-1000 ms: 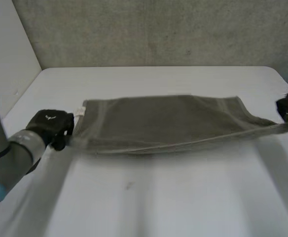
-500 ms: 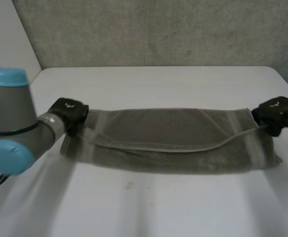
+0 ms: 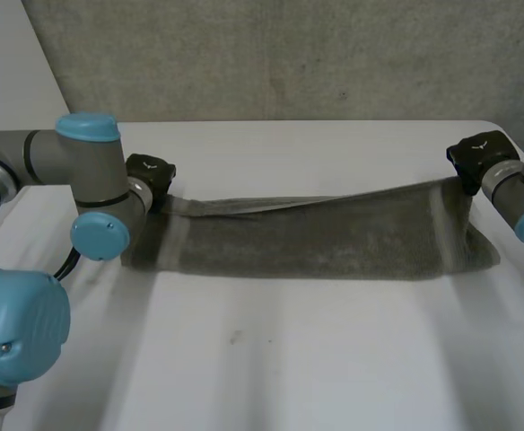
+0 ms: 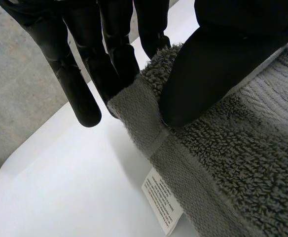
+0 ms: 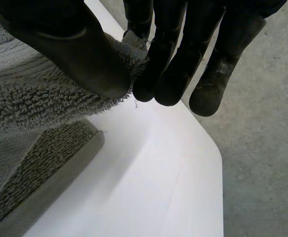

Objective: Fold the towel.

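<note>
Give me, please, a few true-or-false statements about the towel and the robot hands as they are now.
The left robot hand pinches a corner of the towel. True.
The right robot hand is open, off the towel. False: it pinches the opposite corner.
A white label sits at the towel's edge by the left robot hand. True.
The towel lies bunched in a ball. False: it stretches across the table between both robot hands.

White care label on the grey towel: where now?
Left wrist view: the white label juts from the edge of the grey towel, beside the corner the left robot hand pinches.
</note>
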`<state>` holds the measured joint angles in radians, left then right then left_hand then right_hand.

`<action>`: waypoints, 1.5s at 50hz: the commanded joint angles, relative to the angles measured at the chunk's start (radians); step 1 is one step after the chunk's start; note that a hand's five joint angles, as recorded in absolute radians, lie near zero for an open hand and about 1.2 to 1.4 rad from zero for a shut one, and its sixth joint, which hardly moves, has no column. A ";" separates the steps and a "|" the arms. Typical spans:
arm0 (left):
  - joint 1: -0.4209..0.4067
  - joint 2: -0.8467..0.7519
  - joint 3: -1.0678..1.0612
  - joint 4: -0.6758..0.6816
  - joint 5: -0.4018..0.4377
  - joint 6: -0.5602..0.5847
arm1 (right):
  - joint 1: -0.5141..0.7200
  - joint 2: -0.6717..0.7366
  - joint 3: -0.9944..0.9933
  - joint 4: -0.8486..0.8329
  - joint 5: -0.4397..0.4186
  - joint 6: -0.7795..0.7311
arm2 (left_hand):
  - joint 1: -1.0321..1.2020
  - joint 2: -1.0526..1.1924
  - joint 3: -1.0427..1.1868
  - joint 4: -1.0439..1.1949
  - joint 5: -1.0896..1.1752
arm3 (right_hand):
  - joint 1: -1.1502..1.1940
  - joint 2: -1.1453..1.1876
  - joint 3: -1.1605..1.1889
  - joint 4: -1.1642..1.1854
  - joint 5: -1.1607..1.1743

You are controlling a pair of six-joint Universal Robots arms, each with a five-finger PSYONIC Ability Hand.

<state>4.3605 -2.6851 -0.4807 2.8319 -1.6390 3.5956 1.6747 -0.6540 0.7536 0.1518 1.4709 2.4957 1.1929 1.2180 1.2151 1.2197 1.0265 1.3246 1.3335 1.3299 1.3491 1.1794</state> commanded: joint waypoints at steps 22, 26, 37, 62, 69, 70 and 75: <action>-0.013 0.310 -0.292 -0.002 0.013 -0.265 | -0.045 -0.286 0.316 0.009 -0.122 0.103 | -1.018 -1.044 -1.041 -1.045 -1.027 | -1.150 -1.159 -1.155 -1.175 -1.179; -0.007 0.395 -0.431 0.035 0.034 -0.265 | -0.070 -0.346 0.443 0.003 -0.164 0.083 | -1.018 -1.044 -1.041 -1.045 -1.027 | -1.150 -1.159 -1.155 -1.175 -1.179; -0.002 0.591 -0.817 0.320 0.090 -0.264 | -0.145 -0.340 0.710 -0.096 -0.225 -0.075 | -1.018 -1.044 -1.041 -1.045 -1.027 | -0.976 -0.985 -0.981 -1.001 -1.006; 0.001 0.633 -0.909 0.334 0.093 -0.268 | -0.360 -0.262 0.578 -0.256 0.025 -0.441 | -1.018 -1.044 -1.041 -1.045 -1.027 | 0.072 0.063 0.066 0.047 0.042; -0.001 0.659 -0.924 0.336 0.093 -0.270 | -0.263 -0.317 0.555 -0.255 0.002 -0.377 | -1.018 -1.044 -1.041 -1.045 -1.027 | 0.072 0.063 0.066 0.047 0.042; -0.002 0.662 -0.924 0.336 0.093 -0.270 | -0.195 -0.340 0.553 -0.256 -0.009 -0.341 | -1.018 -1.044 -1.041 -1.045 -1.027 | 0.072 0.063 0.066 0.047 0.042; -0.004 0.674 -0.931 0.336 0.093 -0.271 | 0.004 -0.375 0.561 -0.268 -0.067 -0.253 | -1.018 -1.044 -1.041 -1.045 -1.027 | 0.072 0.063 0.066 0.047 0.042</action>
<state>4.3598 -2.0258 -1.4062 3.1676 -1.5462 3.3251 1.4333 -0.9712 1.3116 -0.1062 1.4673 2.1175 0.1727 0.1659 0.1684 0.1663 0.0344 1.3229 1.3157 1.3325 1.3432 1.1671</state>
